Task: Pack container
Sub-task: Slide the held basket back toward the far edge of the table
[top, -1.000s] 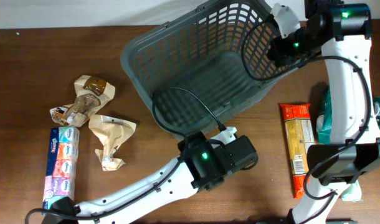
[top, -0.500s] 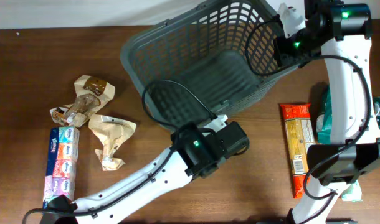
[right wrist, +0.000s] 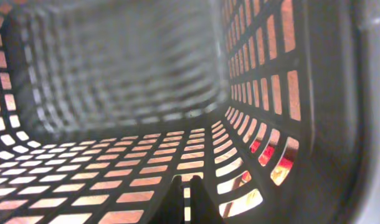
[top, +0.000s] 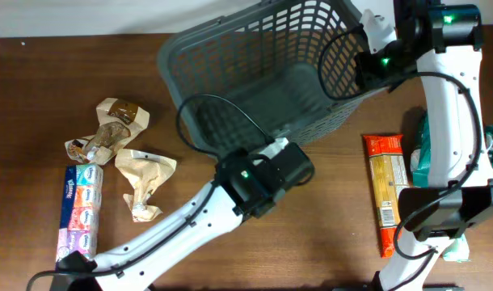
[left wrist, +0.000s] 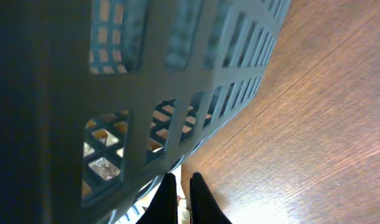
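Note:
The container, a large dark grey lattice basket, stands tilted at the back of the table. My right gripper is at its right rim. In the right wrist view the fingers are closed in front of the container's lattice wall, looking into its empty inside. My left gripper is above the table against the container's near side. In the left wrist view its fingers are shut with nothing between them, right beside the outer wall.
Two crumpled brown paper packets and a tissue pack lie at the left. An orange pasta packet and a green packet lie at the right, next to the right arm's base.
My left gripper has moved towards the back and left along the container's near side. The container has shifted slightly towards the back, with the right gripper staying at its rim.

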Available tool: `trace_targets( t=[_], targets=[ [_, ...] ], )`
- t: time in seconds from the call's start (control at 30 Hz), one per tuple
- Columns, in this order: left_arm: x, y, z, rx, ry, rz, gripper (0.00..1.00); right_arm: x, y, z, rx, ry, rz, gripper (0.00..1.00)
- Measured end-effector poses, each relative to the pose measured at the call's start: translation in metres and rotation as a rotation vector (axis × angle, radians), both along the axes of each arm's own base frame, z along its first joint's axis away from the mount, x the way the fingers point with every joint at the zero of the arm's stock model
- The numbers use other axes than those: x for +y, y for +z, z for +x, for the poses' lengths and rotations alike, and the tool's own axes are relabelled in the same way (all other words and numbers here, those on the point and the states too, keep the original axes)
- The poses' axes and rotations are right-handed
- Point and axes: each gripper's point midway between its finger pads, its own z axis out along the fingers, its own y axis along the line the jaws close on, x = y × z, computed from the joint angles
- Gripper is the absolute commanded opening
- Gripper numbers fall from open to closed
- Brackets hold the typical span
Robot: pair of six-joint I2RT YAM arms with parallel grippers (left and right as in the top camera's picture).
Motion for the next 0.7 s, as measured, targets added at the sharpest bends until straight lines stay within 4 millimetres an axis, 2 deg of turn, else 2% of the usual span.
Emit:
trace_targets(
  t=[0.4,0.7],
  targets=[
    [0.026,0.003,0.029,-0.026,0.097,-0.021,0.02,0.000,-0.004,-0.012,0.059,-0.029,0.007,0.04],
    [0.036,0.007,0.046,-0.057,0.126,-0.037,0.02,-0.001,-0.005,-0.018,0.087,-0.049,0.011,0.04]
  ],
)
